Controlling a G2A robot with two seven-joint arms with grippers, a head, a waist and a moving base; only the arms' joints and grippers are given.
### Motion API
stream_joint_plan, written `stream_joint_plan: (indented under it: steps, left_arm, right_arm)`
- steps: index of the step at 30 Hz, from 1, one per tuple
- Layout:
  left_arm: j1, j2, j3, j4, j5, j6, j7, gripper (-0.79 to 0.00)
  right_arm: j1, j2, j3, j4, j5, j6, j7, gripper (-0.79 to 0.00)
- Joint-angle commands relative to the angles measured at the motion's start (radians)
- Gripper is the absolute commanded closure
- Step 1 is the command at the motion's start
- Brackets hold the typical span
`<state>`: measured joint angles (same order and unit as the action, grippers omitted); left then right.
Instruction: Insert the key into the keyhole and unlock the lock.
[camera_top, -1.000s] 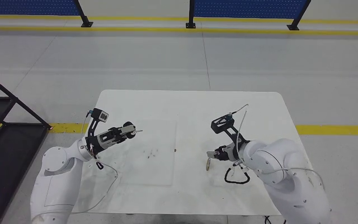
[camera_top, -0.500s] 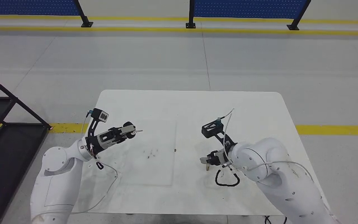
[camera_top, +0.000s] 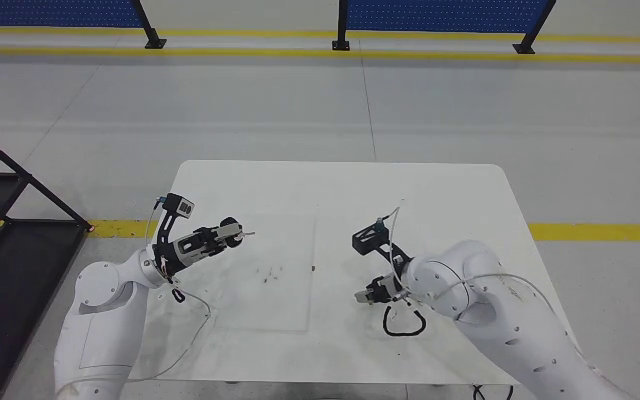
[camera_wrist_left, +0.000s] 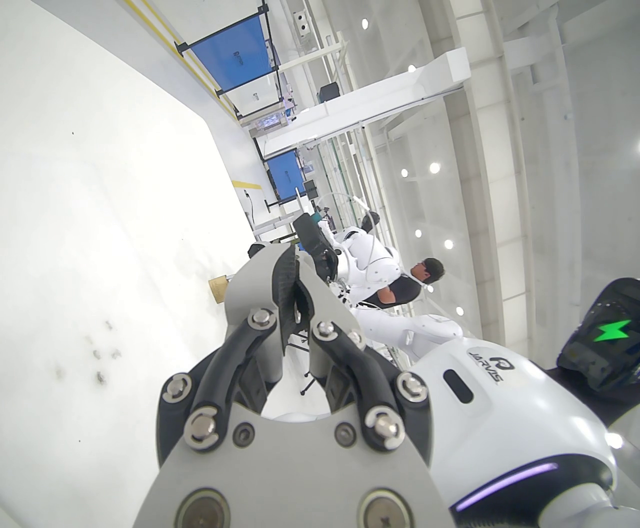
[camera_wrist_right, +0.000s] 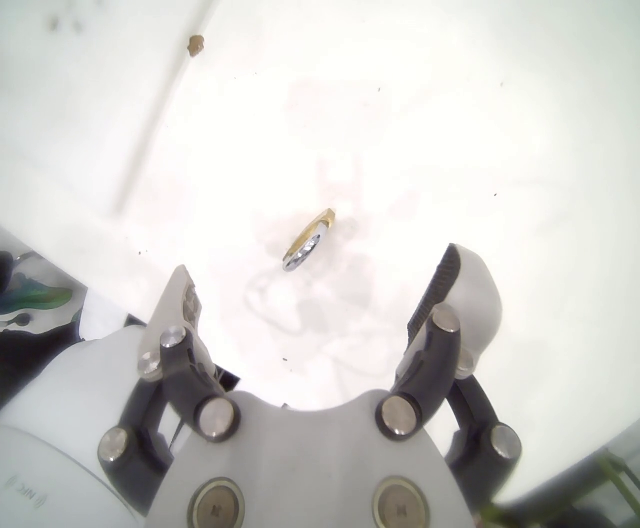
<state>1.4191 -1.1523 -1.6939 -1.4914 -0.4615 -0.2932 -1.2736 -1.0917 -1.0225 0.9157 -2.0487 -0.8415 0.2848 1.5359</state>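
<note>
- Fingers (camera_wrist_right: 475, 280) of the right gripper (camera_wrist_right: 315, 262) stand wide apart with nothing held between them.
- Lock (camera_wrist_right: 309, 240), a small brass padlock with a shiny shackle, lies on the white table (camera_top: 400, 190) just past those fingertips, in line with the gap between them and touching neither one.
- From above, the right gripper (camera_top: 363, 296) hangs low over that spot, with a loop of black cable (camera_top: 402, 322) just behind its fingers.
- Fingers (camera_wrist_left: 260, 280) of the left gripper (camera_wrist_left: 287, 255) are pressed together, pad to pad.
- A thin sliver of metal, the key (camera_top: 248, 234), pokes out beyond the fingertips of the left gripper (camera_top: 238, 232) in the top view; the wrist view does not show it clearly between the pads.
- The lock (camera_wrist_left: 219, 290) is well apart from the left fingertips, out ahead of them across the table.
- A small brown speck (camera_wrist_right: 196, 45) sits on the table farther out from the right fingers, off to one side.
- Dark smudges (camera_top: 270, 272) mark the table between the two grippers, nearer the left fingers.
</note>
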Motion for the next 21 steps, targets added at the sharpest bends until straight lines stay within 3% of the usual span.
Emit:
stream_joint_plan:
  steps: [1,21]
  left_arm:
    - [0.000,0.000,0.000,0.000,0.000,0.000,0.000,0.000]
    - [0.000,0.000,0.000,0.000,0.000,0.000,0.000,0.000]
  right_arm:
    - [0.012,0.001,-0.013,0.012,0.010,0.000,0.000,-0.785]
    - [0.092,-0.038,-0.146,0.155,0.044,0.017,-0.017,-0.785]
